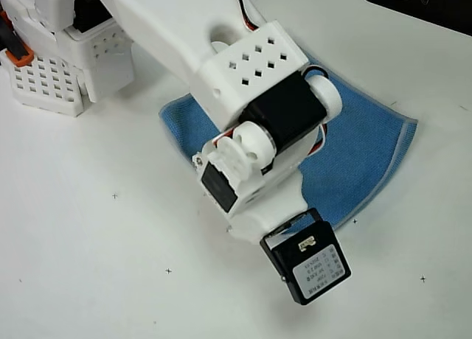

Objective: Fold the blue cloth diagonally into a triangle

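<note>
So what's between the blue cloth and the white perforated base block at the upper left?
In the overhead view, bare white table separates the blue cloth from the base block; above it, the white arm spans that stretch.

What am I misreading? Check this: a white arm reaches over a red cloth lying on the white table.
The colour is wrong. In the overhead view, the white arm reaches over a blue cloth, not a red one, lying on the white table.

Blue cloth [361, 158] half under arm [243, 81]
</note>
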